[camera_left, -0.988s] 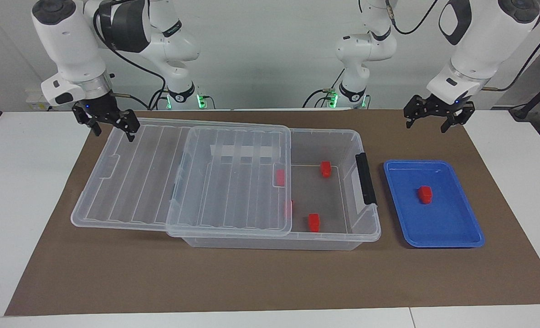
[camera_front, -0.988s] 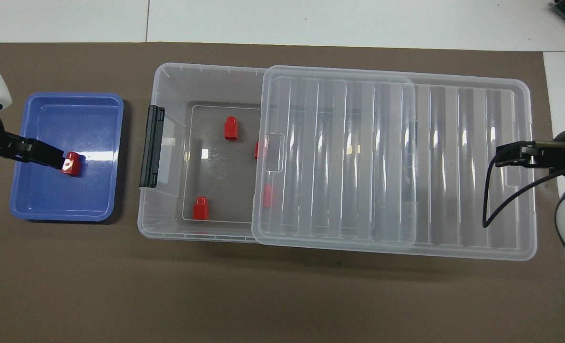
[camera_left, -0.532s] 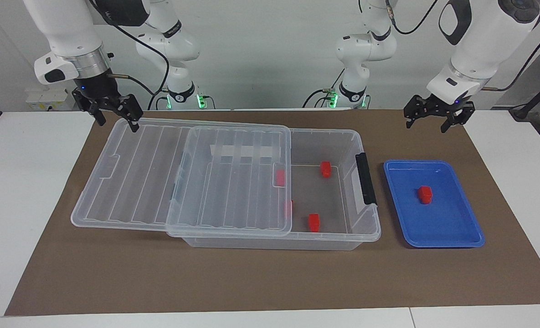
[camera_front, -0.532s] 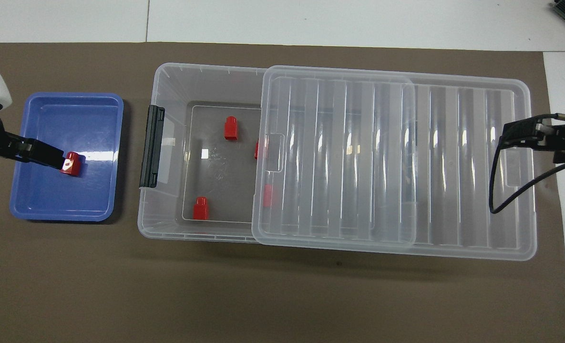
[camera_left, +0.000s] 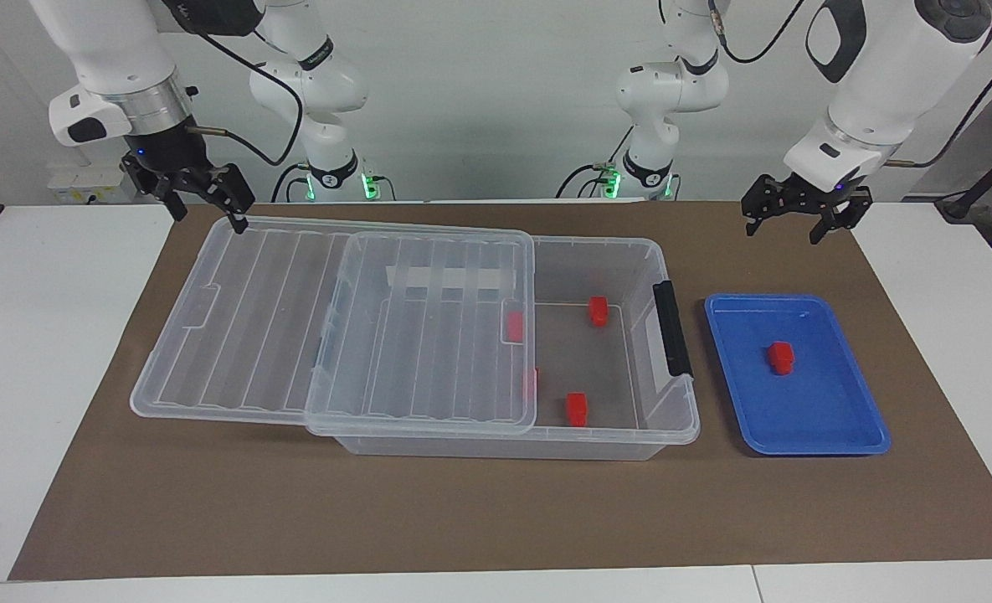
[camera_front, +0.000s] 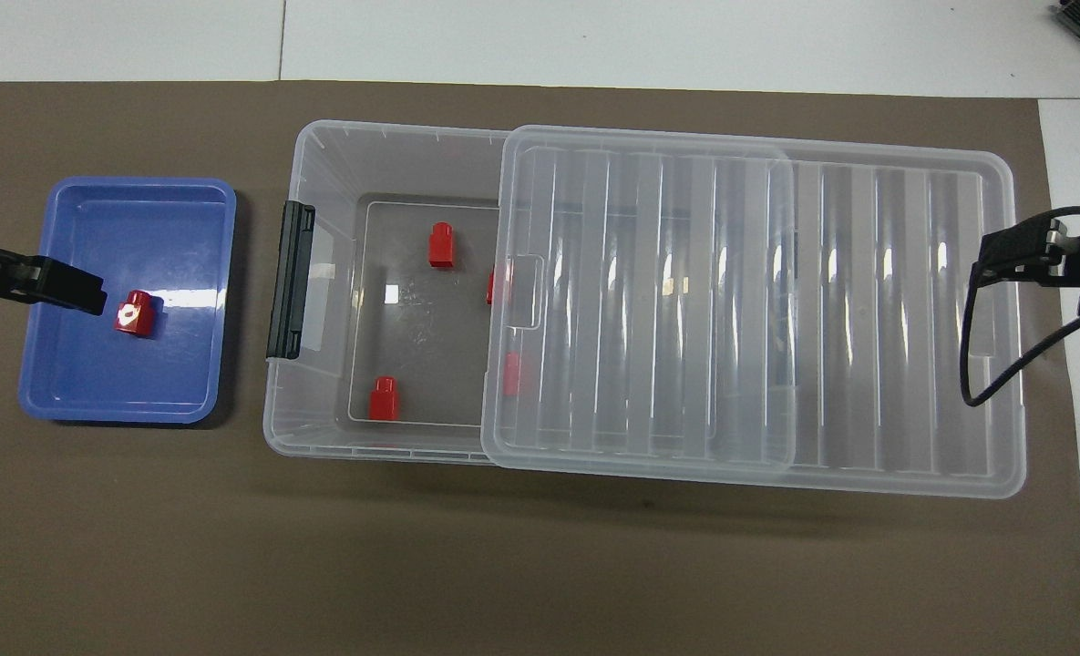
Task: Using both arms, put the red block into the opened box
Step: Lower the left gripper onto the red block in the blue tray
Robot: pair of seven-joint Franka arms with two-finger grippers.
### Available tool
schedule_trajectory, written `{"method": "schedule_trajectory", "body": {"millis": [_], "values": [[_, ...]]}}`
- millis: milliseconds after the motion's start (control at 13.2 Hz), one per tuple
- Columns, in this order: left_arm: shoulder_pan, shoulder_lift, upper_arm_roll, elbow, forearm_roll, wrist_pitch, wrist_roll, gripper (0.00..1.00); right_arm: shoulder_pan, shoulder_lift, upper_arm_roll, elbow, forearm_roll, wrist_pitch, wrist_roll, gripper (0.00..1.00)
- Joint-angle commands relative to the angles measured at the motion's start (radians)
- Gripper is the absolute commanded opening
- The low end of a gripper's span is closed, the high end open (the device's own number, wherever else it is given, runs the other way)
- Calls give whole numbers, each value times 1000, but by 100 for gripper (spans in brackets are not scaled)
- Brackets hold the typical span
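Red block (camera_left: 780, 357): lies in the blue tray (camera_left: 830, 419), right of frame in the facing view, toward the left arm's end of the worktop (camera_left: 462, 511).
Box (camera_left: 629, 435): centre frame, lid (camera_left: 328, 335) slid aside, four red blocks visible inside.
Left gripper (camera_left: 802, 224): upper right, in the air near the tray's upper edge, fingers apart, empty.
Right gripper (camera_left: 203, 201): upper left, over the lid's corner, fingers apart, empty.
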Motion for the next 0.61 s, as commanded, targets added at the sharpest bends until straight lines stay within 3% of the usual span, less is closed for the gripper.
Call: {"method": "schedule_trajectory", "body": {"millis": [0, 380, 532], "values": [[48, -46, -2, -178, 12, 224, -14, 100, 1, 7, 6, 14, 1, -57, 2, 100], [126, 55, -2, -442, 12, 723, -6, 100, 0, -30, 6, -46, 7, -55, 2, 100], [157, 110, -3, -507, 12, 863, -2, 100, 0, -30, 6, -46, 9, -54, 2, 100]]}}
